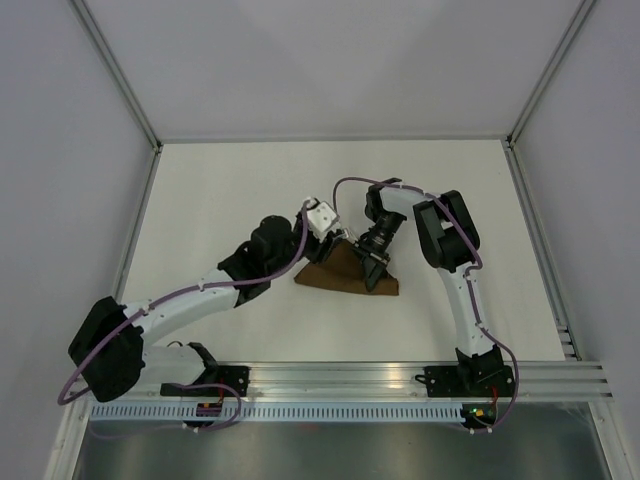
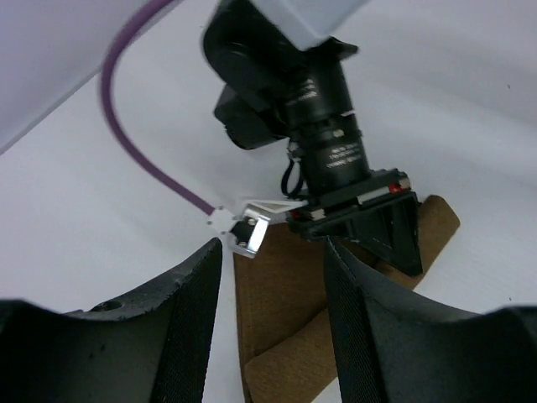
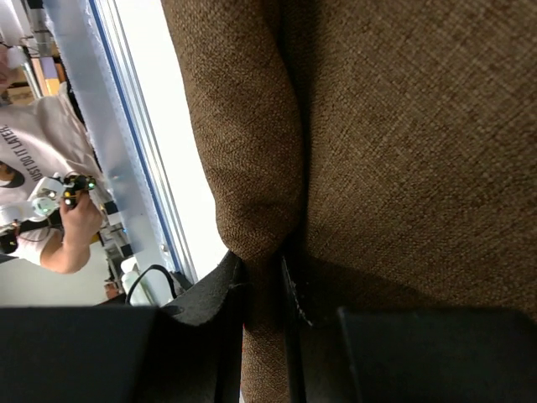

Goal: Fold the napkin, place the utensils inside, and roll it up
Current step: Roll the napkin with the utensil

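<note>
The brown napkin (image 1: 340, 278) lies partly rolled in the middle of the table, with a thick fold along its near edge. My right gripper (image 1: 372, 268) comes down on it from the far side. In the right wrist view my right gripper (image 3: 262, 270) is shut on a rolled ridge of the napkin (image 3: 403, 126). My left gripper (image 2: 273, 252) is open just left of the napkin (image 2: 285, 294), with the cloth showing between its fingers and touching neither. In the top view my left gripper (image 1: 335, 248) sits at the napkin's left end. The utensils are hidden.
The white table (image 1: 240, 190) is enclosed by pale walls at the left, back and right. An aluminium rail (image 1: 400, 378) carrying both arm bases runs along the near edge. The right arm's camera housing (image 2: 336, 151) stands close ahead of my left fingers.
</note>
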`<state>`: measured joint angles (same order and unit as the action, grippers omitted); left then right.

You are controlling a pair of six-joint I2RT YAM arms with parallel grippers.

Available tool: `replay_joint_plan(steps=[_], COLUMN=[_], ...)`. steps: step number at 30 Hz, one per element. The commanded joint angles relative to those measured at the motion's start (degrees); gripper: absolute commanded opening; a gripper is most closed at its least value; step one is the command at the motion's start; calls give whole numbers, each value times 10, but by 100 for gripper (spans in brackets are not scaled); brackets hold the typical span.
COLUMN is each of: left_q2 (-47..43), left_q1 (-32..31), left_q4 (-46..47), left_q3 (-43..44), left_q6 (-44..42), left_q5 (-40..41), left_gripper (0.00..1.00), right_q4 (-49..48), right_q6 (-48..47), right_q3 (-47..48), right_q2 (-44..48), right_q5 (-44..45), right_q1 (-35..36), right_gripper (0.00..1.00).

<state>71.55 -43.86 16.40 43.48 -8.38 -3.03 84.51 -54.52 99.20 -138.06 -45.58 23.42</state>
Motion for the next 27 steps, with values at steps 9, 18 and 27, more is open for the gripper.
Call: replay_joint_plan(steps=[9, 18, 27], left_q2=[135, 237, 282], left_q1=[-132, -167, -172], left_q4=[-29, -8, 9], left_q3=[11, 30, 36], left_q6=[-119, -153, -173], left_q5=[52, 45, 83], left_gripper=[58, 58, 100], right_q4=[-81, -87, -85], right_q6=[-25, -19, -21], right_q3=[30, 32, 30], right_q2=[-49, -52, -55], right_q5=[88, 95, 96], right_q1=[-17, -20, -23], right_gripper=[20, 20, 20])
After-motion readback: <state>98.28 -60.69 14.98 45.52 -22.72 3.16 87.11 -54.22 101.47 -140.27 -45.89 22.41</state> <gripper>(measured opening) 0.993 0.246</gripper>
